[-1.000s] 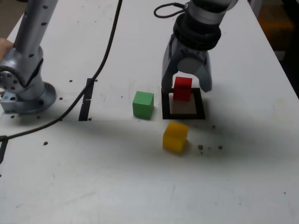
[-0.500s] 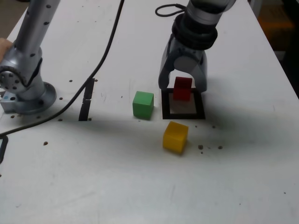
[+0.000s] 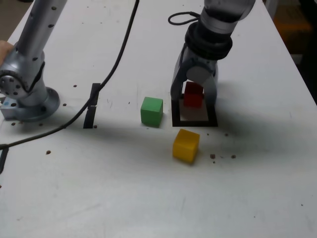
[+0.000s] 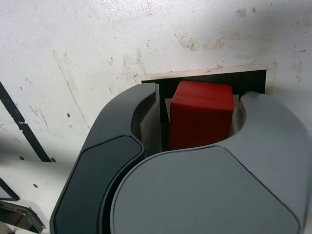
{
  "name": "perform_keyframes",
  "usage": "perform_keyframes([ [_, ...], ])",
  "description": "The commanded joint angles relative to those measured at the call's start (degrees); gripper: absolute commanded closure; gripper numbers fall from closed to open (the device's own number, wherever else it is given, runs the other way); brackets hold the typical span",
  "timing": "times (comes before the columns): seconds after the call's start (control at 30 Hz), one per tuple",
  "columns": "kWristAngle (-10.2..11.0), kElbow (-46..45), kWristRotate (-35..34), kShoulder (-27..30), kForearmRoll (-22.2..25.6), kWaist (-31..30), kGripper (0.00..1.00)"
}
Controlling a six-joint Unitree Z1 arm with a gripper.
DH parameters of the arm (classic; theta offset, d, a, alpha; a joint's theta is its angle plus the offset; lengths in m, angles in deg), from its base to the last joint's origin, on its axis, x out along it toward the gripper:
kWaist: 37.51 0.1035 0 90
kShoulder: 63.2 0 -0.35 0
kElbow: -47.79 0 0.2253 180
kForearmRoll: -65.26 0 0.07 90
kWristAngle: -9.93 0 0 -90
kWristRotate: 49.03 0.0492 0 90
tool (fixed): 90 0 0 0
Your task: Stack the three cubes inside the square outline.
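Stacking barely begun; two of three cubes outstanding.
- Green cube [image 3: 151, 110]: sitting on worktop [image 3: 148, 198] mid-area, just outside square outline [image 3: 176, 114].
- Yellow cube [image 3: 186, 145]: lying nearer front edge, outside.
- Red cube [image 3: 193, 94]: sitting at outline's far side, gripper [image 3: 193, 97] straddling it, jaws apart; contact unclear.

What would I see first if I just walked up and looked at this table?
First the bright red cube, sitting between the jaws of the gripper at the far edge of the black square outline. Next come the green cube, beside the outline on the exterior view's left, and the yellow cube, just in front of it. Both sit alone on the white table.
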Motion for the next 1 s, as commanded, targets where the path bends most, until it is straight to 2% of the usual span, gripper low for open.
perform_keyframes([
  [0.0,-0.1,-0.1,0.1,-0.2,-0.3,0.2,0.64],
  [0.07,-0.3,0.0,0.1,-0.2,-0.9,0.2,0.75],
  [0.17,-0.8,0.0,0.0,0.0,-1.4,0.2,0.79],
  [0.5,-2.8,0.3,-2.4,1.3,-1.3,0.0,0.81],
  [0.97,-3.4,0.3,-7.8,3.1,-1.1,-2.7,0.81],
])
